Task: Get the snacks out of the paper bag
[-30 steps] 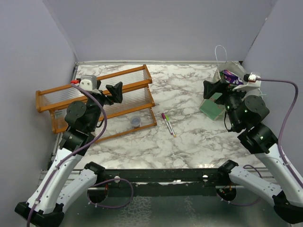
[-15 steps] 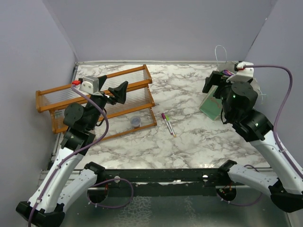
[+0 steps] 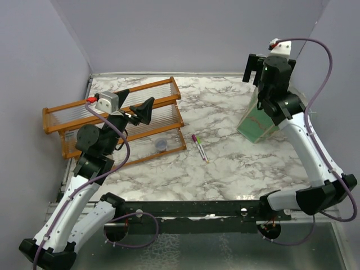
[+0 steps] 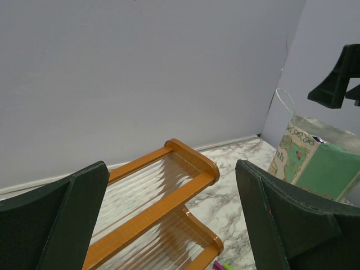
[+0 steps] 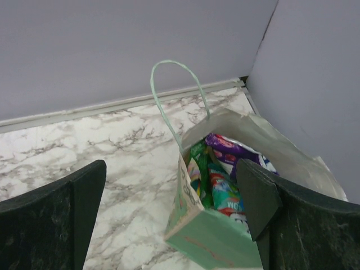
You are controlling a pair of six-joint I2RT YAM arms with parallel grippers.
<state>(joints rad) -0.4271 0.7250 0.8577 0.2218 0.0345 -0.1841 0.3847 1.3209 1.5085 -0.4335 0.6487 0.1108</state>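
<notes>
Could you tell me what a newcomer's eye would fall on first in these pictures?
The mint-green paper bag at the far right corner of the table stands open, with bright snacks, purple, green and red, packed inside. The right gripper hangs open above it. At the left, an orange wooden rack lies below the open left gripper.

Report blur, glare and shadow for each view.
Top external: sharp, diffuse light, no hard shadows on the table. Left wrist: claw fingers dark against the pale wall, paper bag crisp. Right wrist: snacks slightly glossy, no blown-out glare.
</notes>
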